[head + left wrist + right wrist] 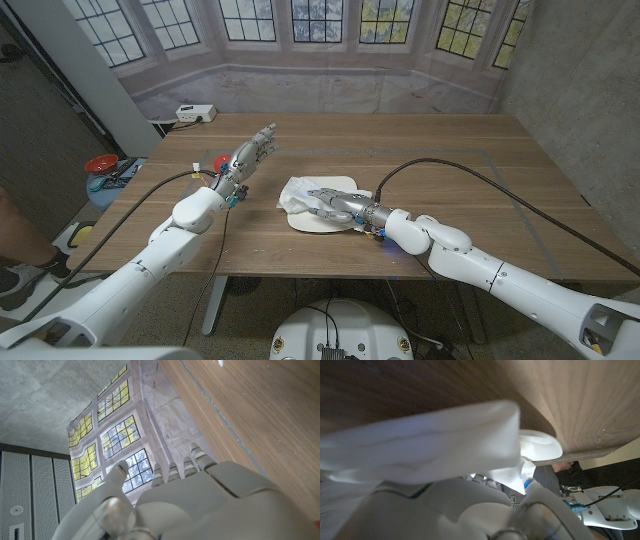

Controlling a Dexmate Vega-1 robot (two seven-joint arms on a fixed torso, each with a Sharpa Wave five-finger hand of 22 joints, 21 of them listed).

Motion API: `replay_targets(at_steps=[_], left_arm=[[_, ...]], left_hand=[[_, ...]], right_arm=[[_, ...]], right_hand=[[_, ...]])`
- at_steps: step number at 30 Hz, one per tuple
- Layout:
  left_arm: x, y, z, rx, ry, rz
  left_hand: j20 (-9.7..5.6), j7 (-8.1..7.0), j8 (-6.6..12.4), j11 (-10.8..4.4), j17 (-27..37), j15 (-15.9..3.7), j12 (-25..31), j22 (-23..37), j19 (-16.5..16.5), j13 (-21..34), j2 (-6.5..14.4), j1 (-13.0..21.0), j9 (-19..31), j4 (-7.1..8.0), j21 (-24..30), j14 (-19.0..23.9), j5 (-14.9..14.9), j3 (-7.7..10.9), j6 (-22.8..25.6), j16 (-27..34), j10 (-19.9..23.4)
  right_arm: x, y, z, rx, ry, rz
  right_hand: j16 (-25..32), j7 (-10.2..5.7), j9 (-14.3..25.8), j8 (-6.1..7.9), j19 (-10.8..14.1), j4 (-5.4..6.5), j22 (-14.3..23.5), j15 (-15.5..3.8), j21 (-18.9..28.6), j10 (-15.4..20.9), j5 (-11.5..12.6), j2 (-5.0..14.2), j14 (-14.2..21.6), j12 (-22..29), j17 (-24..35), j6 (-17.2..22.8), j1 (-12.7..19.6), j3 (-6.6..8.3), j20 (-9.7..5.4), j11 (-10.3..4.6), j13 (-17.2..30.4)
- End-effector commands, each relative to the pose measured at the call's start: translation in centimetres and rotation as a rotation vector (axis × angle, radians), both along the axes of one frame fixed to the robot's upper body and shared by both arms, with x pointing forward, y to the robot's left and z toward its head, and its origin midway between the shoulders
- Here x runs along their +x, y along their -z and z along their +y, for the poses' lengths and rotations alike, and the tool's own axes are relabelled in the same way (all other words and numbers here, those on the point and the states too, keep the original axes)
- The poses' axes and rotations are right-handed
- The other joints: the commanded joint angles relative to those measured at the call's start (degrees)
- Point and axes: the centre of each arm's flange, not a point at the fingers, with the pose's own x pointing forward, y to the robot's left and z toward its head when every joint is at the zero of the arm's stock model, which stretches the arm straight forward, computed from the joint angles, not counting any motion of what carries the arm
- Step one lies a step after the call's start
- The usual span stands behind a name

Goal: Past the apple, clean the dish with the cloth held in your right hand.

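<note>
Chiefly, a wooden table [480, 170] spans the head view, backed by a printed window backdrop [300, 30]. Item: a white dish [312, 222], rounded and shallow, lying on the table near its middle, close to the front edge. Item: a white cloth [298, 192], crumpled, lying on the dish and overhanging its far left rim; in the right wrist view the cloth [430, 445] bulges in front of the hand's palm. Item: the right hand [335, 203], reaching in from the right over the dish, its fingers laid on the cloth. Item: the left hand [250, 155], raised above the table well left of the dish, fingers straight and slightly spread, holding nothing. Item: a small white box [195, 113] at the far left corner of the table.
</note>
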Motion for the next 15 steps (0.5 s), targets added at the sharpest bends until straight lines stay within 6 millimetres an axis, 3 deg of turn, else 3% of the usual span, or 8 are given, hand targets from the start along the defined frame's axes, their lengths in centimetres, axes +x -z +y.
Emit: replay_targets(at_steps=[1,4,15], left_arm=[[-0.5,1.9,1.9,-0.073,-0.059,-0.036],[-0.5,2.3,2.2,-0.088,-0.065,-0.033],[-0.4,3.0,2.6,-0.091,-0.08,-0.011]], left_hand=[[0.11,-0.72,0.03,-0.27,0.11,-0.3,0.35,0.18,0.21,0.17,-0.02,-0.84,0.26,0.78,0.44,0.63,-0.15,-0.08,-0.17,0.68,0.34],[0.01,-1.25,-0.03,-1.29,0.15,-0.6,0.44,0.19,0.4,0.15,-0.24,-1.84,0.25,1.75,0.51,0.89,-0.17,-0.56,-0.45,0.73,0.7],[-0.14,-1.6,-0.03,-1.25,0.17,-0.86,0.39,0.2,0.48,0.13,-0.51,-3.04,0.23,2.87,0.53,0.98,-0.11,-1.16,-0.67,0.69,0.72]], right_arm=[[1.2,-0.1,0.4,-0.007,-0.021,0.026],[1.5,-0.2,0.4,-0.005,-0.024,0.027],[1.7,-0.8,0.3,0.01,-0.028,0.021]], right_hand=[[0.4,-0.12,0.15,0.23,2.66,0.14,0.56,-1.07,0.6,-0.23,0.28,4.15,-0.48,0.33,0.11,-0.2,-0.78,0.53,0.86,-0.37,0.09],[0.4,0.02,0.15,0.26,2.67,0.14,0.55,-1.1,0.6,-0.2,0.28,4.14,-0.49,0.34,0.11,-0.1,-0.86,0.58,0.82,-0.35,0.09],[0.5,0.18,0.13,0.39,2.89,0.11,0.55,-1.14,0.66,0.24,0.3,4.1,-0.23,0.51,0.08,0.4,-1.08,0.82,0.61,-0.32,0.09]])
